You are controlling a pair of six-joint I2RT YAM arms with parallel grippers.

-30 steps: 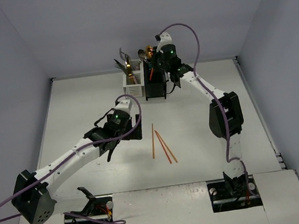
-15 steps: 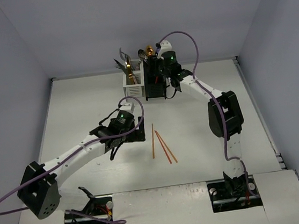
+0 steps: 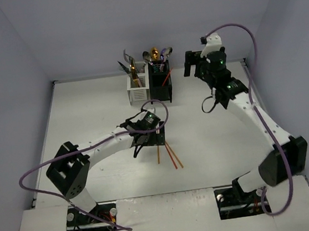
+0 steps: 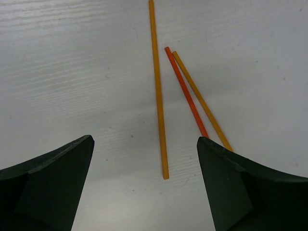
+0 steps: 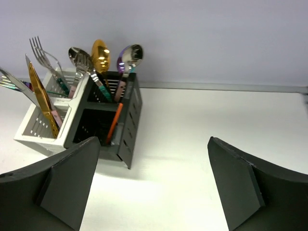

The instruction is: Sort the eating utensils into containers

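Three thin chopsticks lie on the table: a long yellow-orange one (image 4: 158, 91), a red-orange one (image 4: 186, 94) and another yellow-orange one (image 4: 202, 101). In the top view they show as one stick (image 3: 158, 154) and a pair (image 3: 174, 157). My left gripper (image 4: 144, 183) (image 3: 152, 140) hovers open over their ends, and the long one's tip lies between its fingers. The white container (image 3: 137, 88) (image 5: 42, 126) and black container (image 3: 160, 85) (image 5: 126, 126) stand joined, holding forks, knives and spoons. An orange chopstick (image 5: 113, 122) leans in the black one. My right gripper (image 5: 154, 192) (image 3: 194, 65) is open and empty, to their right.
The back wall rises just behind the containers. The right arm (image 3: 255, 118) stretches along the table's right side. The left arm (image 3: 102, 149) lies across the left middle. Side walls close the table left and right.
My right gripper opened, left the orange chopstick in the black container and drew back to the right. The left arm swung right, bringing its open gripper over the chopsticks.
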